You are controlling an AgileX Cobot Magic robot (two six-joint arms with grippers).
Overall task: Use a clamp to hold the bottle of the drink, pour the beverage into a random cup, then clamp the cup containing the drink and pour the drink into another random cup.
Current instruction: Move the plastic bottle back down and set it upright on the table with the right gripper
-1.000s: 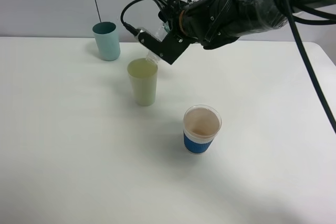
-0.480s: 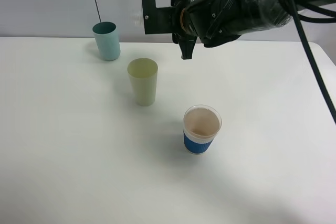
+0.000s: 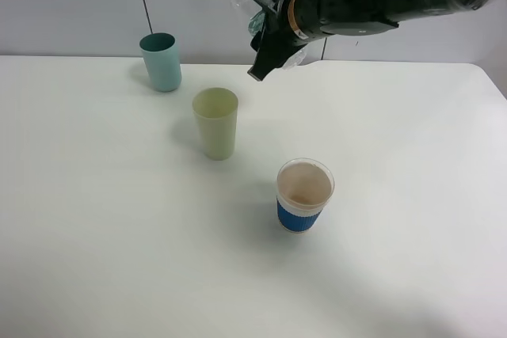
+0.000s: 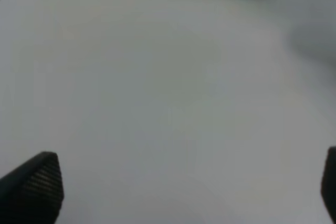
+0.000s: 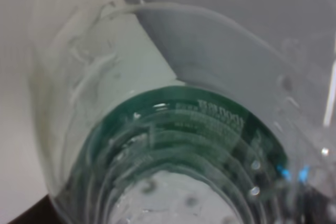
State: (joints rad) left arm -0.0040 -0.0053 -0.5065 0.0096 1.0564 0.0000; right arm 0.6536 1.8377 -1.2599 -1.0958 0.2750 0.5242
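Fingers: right gripper clamped on bottle; left gripper spread, empty.
Bottle: I hold it upper centre, clear of yellow cup, probably ending the pour.

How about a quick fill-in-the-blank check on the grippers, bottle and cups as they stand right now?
1. The right gripper is ____ on the bottle, holding it up above the table.
2. The left gripper has its jaws ____, with nothing between them.
3. The pale yellow-green cup stands between the teal cup and the blue-banded cup; all three are ____.

Missing words: shut; open; upright.
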